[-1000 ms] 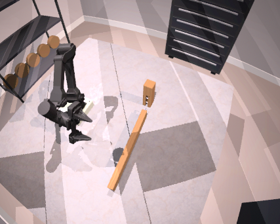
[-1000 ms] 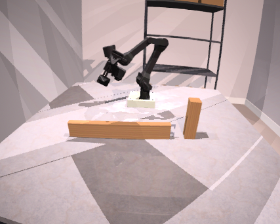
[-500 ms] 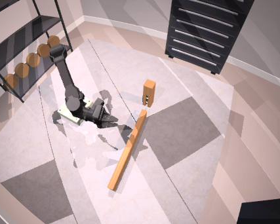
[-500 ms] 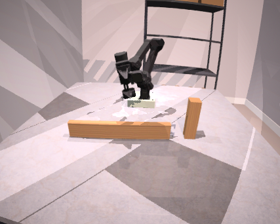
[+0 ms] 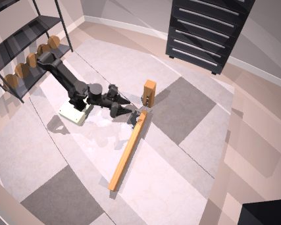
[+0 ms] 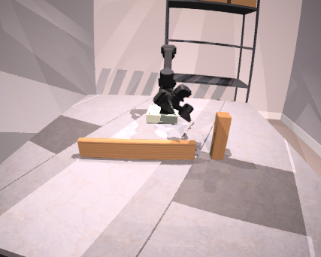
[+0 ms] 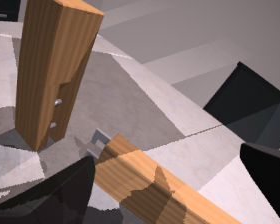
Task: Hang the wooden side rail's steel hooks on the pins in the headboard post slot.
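The gripper (image 5: 132, 106) (image 6: 182, 117) (image 7: 168, 157) was wide open with nothing in it, near the hook end of the rail (image 5: 127, 150) (image 6: 137, 149) (image 7: 141, 177). The rail lay on the table (image 5: 168, 164) (image 6: 101, 203) (image 7: 141, 102), just short of the post (image 5: 150, 90) (image 6: 221, 136) (image 7: 41, 75). The two hooks (image 7: 102, 135) poked out toward the post, and the two pins (image 7: 58, 102) sat in its slot, so nothing was hung yet

The job seemed to be getting a good hold. It called for one finger on each flat side of the rail, close to the hooks but not on them, and level before squeezing. The gap was hard to judge, but the fingers looked not quite lined up. A crooked squeeze could have twisted the rail or bumped the post
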Robot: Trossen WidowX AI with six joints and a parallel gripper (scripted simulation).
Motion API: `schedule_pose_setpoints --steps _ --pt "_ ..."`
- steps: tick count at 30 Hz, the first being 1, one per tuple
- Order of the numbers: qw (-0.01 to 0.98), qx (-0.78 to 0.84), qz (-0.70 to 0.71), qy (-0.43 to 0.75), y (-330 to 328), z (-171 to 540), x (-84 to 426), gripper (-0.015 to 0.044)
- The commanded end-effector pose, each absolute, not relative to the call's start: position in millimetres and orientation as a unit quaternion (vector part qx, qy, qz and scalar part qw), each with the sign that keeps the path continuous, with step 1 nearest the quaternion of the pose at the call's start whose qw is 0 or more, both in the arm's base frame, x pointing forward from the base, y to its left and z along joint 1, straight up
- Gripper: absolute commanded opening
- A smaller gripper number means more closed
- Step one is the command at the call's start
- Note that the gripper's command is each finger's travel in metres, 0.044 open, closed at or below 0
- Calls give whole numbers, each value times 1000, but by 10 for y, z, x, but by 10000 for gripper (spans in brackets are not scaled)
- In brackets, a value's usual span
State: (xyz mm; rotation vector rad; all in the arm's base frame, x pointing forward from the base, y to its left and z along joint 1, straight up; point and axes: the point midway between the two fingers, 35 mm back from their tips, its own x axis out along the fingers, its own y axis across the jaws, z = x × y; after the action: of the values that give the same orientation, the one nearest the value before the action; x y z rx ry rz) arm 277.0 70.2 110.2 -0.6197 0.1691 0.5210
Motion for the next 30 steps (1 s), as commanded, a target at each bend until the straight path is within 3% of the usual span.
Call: schedule_pose_setpoints --steps 1,7,30 --pt "936 -201 261 123 998 929 2574 440" --pt "946 -84 263 168 1289 758 2303 440" --pt "946 -81 263 169 1296 753 2294 440"
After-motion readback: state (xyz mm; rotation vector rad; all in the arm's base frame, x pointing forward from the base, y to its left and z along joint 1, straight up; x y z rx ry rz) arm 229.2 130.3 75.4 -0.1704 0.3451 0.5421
